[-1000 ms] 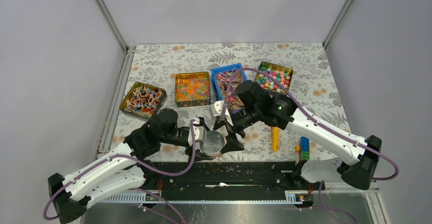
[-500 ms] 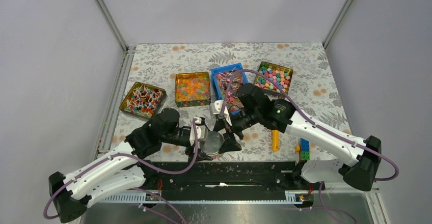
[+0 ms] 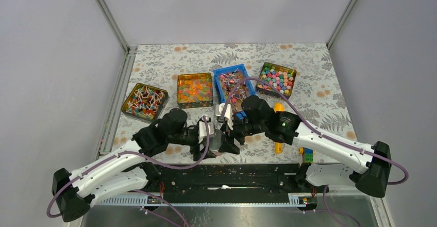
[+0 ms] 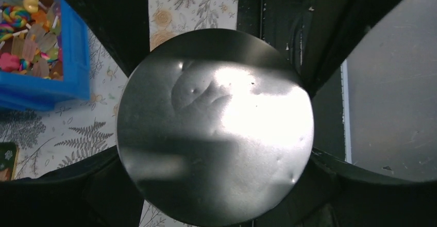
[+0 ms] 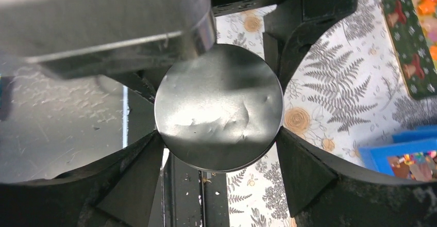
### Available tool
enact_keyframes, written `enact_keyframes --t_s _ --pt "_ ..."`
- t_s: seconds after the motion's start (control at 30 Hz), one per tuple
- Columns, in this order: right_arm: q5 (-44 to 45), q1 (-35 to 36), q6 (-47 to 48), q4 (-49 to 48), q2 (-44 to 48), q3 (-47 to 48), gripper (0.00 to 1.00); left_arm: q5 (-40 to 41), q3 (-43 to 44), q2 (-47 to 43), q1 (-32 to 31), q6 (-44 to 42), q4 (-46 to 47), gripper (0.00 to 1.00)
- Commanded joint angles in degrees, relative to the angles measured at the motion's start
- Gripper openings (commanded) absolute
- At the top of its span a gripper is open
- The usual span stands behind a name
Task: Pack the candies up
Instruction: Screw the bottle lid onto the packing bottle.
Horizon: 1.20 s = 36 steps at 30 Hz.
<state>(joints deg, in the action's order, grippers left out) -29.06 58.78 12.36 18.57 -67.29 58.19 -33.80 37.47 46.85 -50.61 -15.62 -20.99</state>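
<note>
The candies (image 3: 232,88) lie in a blue tray (image 3: 222,75) at the table's middle back. They also show in the left wrist view (image 4: 28,41) and at the right wrist view's lower right (image 5: 412,166). A round silver tin (image 3: 217,140) hangs near the table's front edge between both grippers, turned on its side. My left gripper (image 3: 208,136) is shut on the tin (image 4: 216,129) from the left. My right gripper (image 3: 229,135) faces it from the right, its fingertips (image 5: 154,149) touching the rim of the tin's round face (image 5: 219,116).
A green tin of orange jelly pieces (image 3: 195,89) stands left of the blue tray, a tin of lollipops (image 3: 144,100) farther left, a tin of pastel sweets (image 3: 277,78) to the right. A yellow block (image 3: 278,143) and blue-green bricks (image 3: 307,150) lie front right. A black rail (image 3: 232,173) runs along the front edge.
The left gripper has moved only a little with the tin and turned it slightly. The right gripper has come down and closed in on the tin from the right.
</note>
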Motion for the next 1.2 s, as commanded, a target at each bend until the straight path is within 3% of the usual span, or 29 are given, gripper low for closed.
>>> enact_keyframes --t_s 0.0,0.27,0.57,0.93,1.17 --pt "9.22 2.96 -6.22 -10.98 -2.41 -1.03 0.7 4.69 4.95 0.94 -0.18 3.45 16.93 0.35" --pt "13.02 3.97 -8.76 -13.2 -3.24 -1.13 0.72 6.79 5.22 1.97 -0.16 4.91 20.25 0.34" --pt "14.82 3.81 -3.59 -11.44 1.96 -4.28 0.98 6.29 2.67 -0.85 -0.19 4.5 17.15 0.34" --pt "-7.02 -5.8 9.35 -1.9 12.03 -3.54 1.0 -1.53 1.01 -3.89 -0.12 0.3 8.66 0.35" --pt "-19.2 -7.54 13.83 1.39 7.79 3.39 1.0 -8.42 1.74 -2.29 -0.16 -0.45 9.61 0.35"
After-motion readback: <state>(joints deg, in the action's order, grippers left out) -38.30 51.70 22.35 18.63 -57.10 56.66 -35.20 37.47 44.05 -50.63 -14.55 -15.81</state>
